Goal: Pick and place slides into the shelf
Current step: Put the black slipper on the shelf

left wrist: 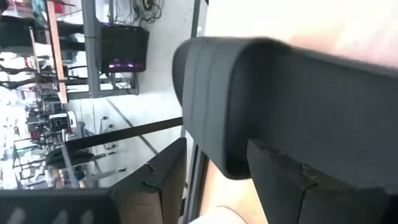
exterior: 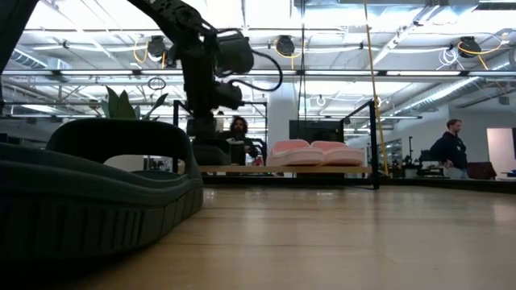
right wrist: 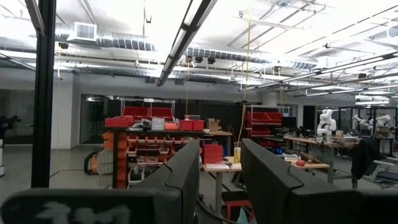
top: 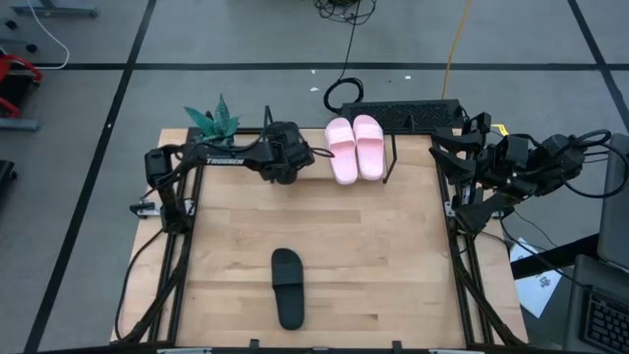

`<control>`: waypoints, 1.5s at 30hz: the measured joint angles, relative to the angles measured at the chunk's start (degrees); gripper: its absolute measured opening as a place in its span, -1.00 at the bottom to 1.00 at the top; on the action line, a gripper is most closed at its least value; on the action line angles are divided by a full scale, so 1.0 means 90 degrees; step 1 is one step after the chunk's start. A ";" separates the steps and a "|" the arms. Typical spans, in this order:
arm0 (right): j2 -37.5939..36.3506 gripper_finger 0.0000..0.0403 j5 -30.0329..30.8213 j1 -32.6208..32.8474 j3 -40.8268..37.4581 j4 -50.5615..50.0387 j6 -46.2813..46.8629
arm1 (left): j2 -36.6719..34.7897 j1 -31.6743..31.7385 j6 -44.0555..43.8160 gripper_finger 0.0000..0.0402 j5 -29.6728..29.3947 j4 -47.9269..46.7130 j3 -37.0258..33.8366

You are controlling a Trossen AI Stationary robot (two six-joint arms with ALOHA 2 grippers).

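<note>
The pale pink pair (top: 354, 147) lies side by side on the shelf (top: 393, 162) at the table's far edge, and also shows as the pink pair (exterior: 314, 153) on the shelf board (exterior: 355, 169). One black slide (top: 287, 285) lies sole-down on the near middle of the table and fills the low view's foreground as a black slide (exterior: 97, 185). My left gripper (top: 282, 157) hangs over the shelf's left half, part open at the second black slide (left wrist: 298, 93), which the arm hides from above. My right gripper (top: 454, 149) waits at the table's right edge, open (right wrist: 221, 180). My left gripper (left wrist: 217, 180) has a rounded end of the black slide (left wrist: 205, 124) between its two fingers; one finger (left wrist: 292, 186) stands in front of it. The gripper (exterior: 211, 121) comes from above, slanting down. The dark slide (exterior: 211, 153) sits at shelf-board level; whether it rests there I cannot tell.
A green plant (top: 211, 120) stands at the table's far left corner beside the shelf. A black box (top: 398, 113) lies behind the shelf. Black frame rails run along the table's left and right edges. Bare wood lies between the shelf and the near slide. A person (exterior: 451, 149) stands in the room beyond.
</note>
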 joint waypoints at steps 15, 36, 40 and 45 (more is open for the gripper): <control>0.0000 -0.46 -0.0017 0.0002 0.0000 0.0023 -0.0001 | -0.1565 -0.1113 -0.1238 -0.13 0.0203 -0.0604 0.0005; 0.0179 -0.46 -0.0024 0.0002 0.0000 -0.0032 0.1281 | -0.0685 -0.5364 -0.4124 -0.13 0.0662 -0.1574 0.2017; 0.0285 -0.46 -0.0024 0.0005 0.0000 -0.0082 0.1614 | 0.0134 -0.5903 -0.5366 -0.13 0.0960 -0.2498 0.2620; 0.0397 -0.46 -0.0027 0.0006 0.0000 -0.0232 0.1841 | 0.0938 -0.6344 -0.6532 -0.13 0.1539 -0.2783 0.2966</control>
